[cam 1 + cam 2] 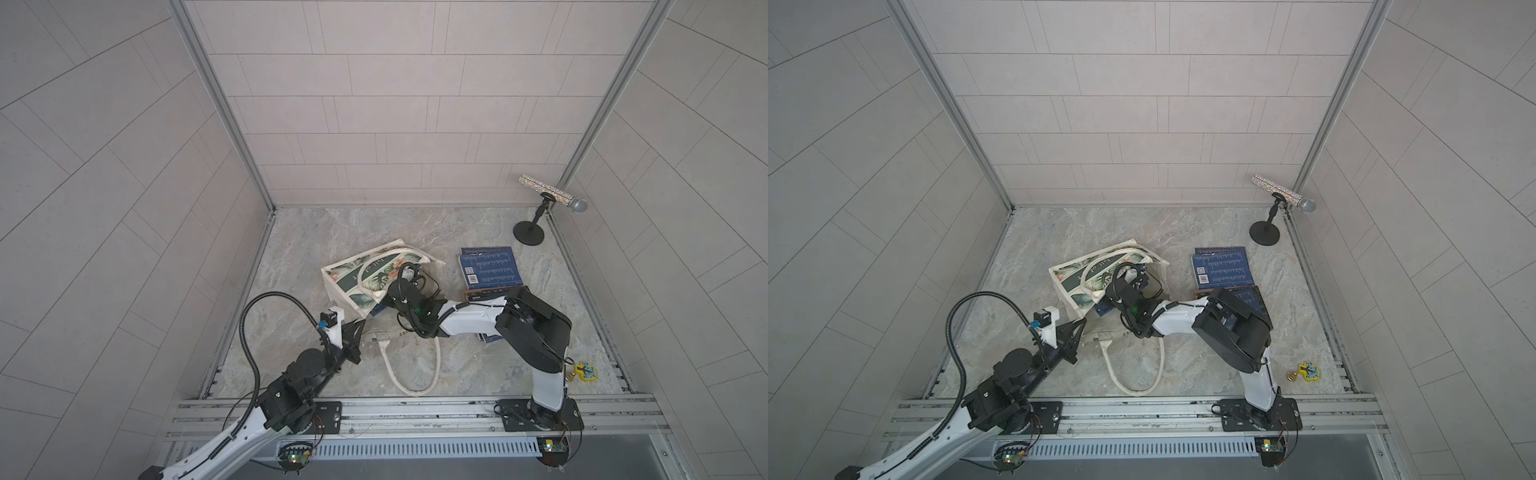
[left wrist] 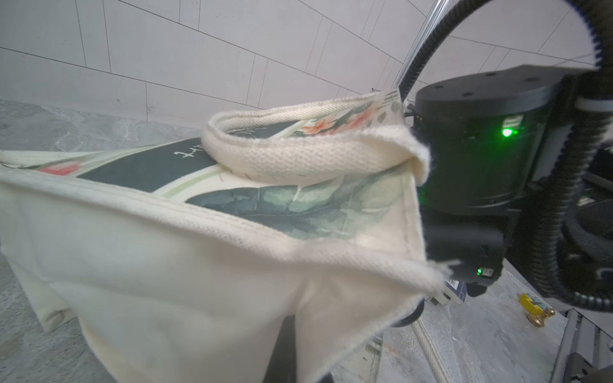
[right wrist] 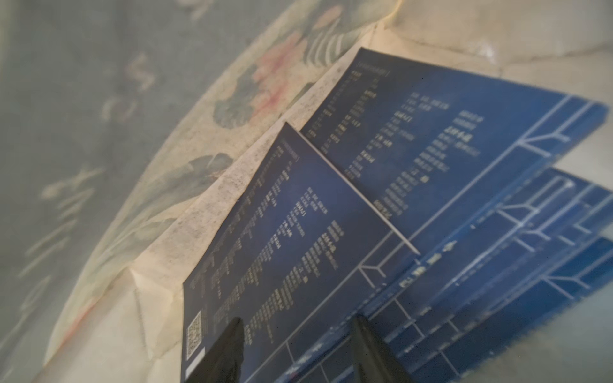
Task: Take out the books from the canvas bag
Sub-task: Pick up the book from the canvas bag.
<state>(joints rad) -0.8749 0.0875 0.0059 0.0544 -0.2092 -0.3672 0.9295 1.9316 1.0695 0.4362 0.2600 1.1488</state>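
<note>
Since the canvas bag [image 1: 361,274] lies on its side on the desk [image 1: 332,232] w/ its mouth toward the arm bases, you need that mouth propped, or the cloth sags over what's inside. That looks like the job of the L tool [image 1: 358,326]: it's shut tight on the bag's rim, at the mouth corner nearest the L arm. L wrist view shows the cream hem [image 2: 348,258] lifted clear of the desk. One rope handle [image 1: 415,365] lies loose on the desk, out from the mouth.

R arm reaches in through the mouth, so the R tool [image 3: 297,320] is inside the bag, hidden in both top views. R wrist view: fingers [image 3: 229,348] apart at a middling gap, set over the near edge of the navy books [image 3: 292,238] in there, at least 3, fanned and overlapping. Can't tell if pads touch a cover; nothing clearly pinched. My read: lining up on the front one.

Outside the bag: navy stack [image 1: 490,268] on the R-arm side, apart from the bag, w/ a brown-black book [image 1: 484,294] at its near edge. One navy corner [image 1: 380,309] pokes out at the bag's mouth. Task part done, approx; several left inside.
</note>
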